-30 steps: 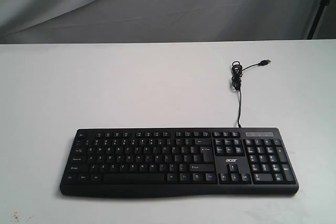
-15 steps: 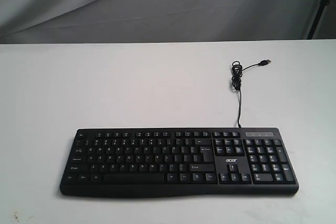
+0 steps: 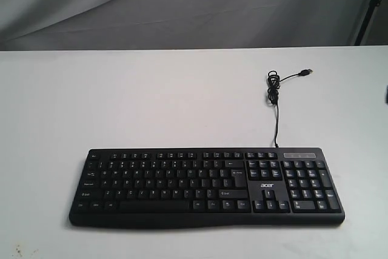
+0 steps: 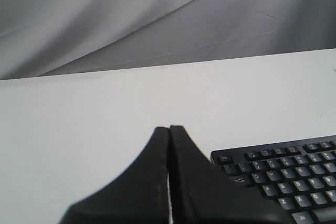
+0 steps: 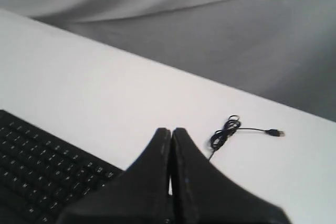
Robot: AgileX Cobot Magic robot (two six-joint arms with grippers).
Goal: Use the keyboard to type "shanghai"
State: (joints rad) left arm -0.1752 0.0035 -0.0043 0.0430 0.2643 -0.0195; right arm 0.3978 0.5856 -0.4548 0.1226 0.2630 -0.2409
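Where the white surface (image 3: 151, 101) ends at the far side, a creased grey cloth backdrop (image 3: 182, 4) fills the room's whole width, and a dark stand leg (image 3: 371, 4) slants at the exterior view's upper right corner. The black acer keyboard (image 3: 206, 187) lies flat on the near part of the surface, with its number pad (image 3: 309, 180) at the right. Its thin black cable (image 3: 276, 119) leaves the back edge, runs away to a small coil (loosely bundled) and ends in a loose USB plug (image 3: 308, 72). The left tool (image 4: 169, 129) has its fingers pressed together on nothing, with the keyboard's corner beside them. The right tool (image 5: 171, 130) is likewise closed and empty, between keyboard and coil in its wrist view
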